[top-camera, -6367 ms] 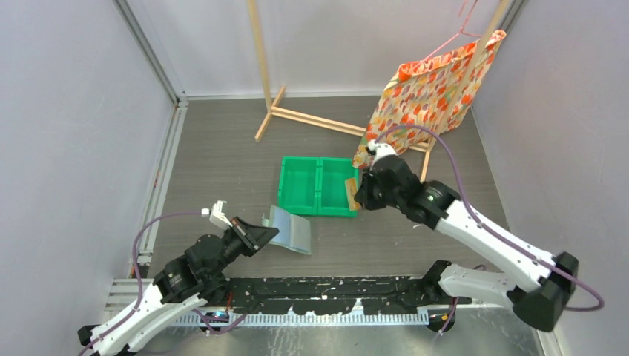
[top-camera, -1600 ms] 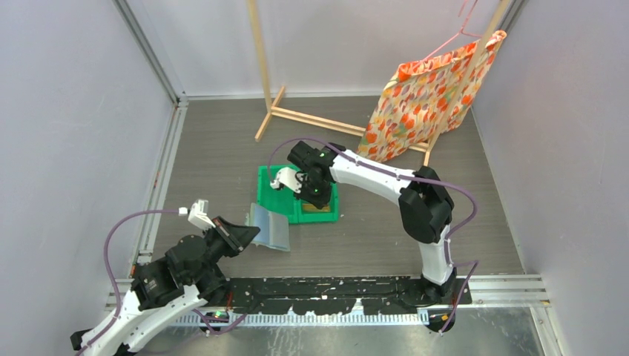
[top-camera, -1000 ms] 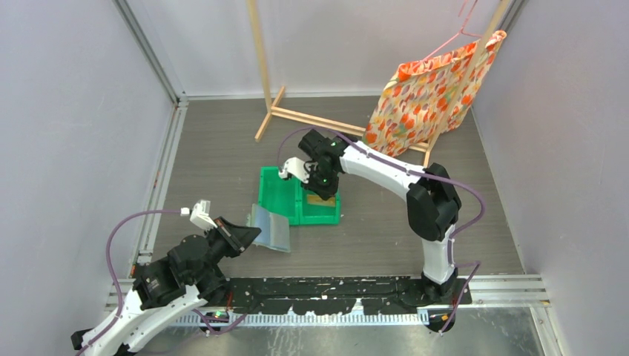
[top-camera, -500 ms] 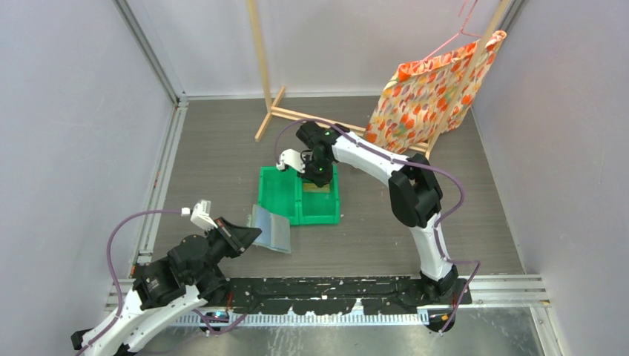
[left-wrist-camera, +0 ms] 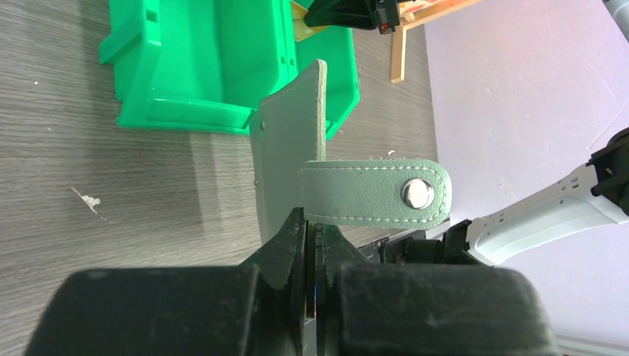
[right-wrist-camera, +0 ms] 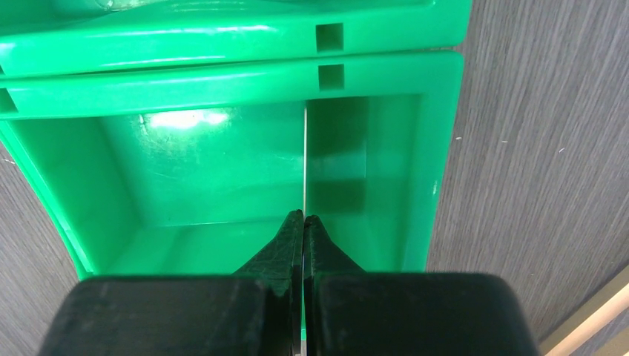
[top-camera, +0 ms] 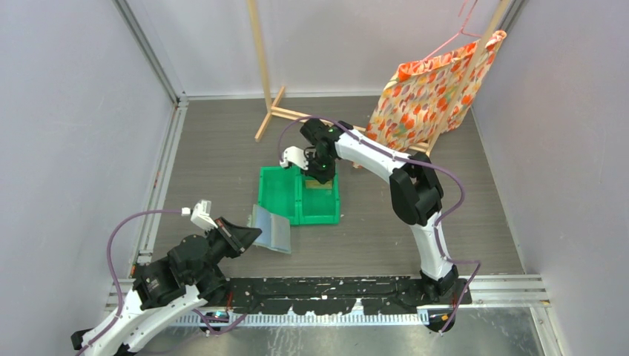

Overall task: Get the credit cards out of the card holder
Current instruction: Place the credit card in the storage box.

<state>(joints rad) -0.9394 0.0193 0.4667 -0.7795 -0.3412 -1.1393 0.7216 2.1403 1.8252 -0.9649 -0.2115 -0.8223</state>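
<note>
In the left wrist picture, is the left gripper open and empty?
No, the left gripper is shut on the lower edge of the grey-green card holder, which it holds upright.

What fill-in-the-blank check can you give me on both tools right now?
The card holder sits in the left tool, whose jaws are ____.
The right tool pinches a thin card above the ____ bin.
In the top view, that card hangs over the bin's ____ compartment.
Missing words: shut; green; right.
</note>
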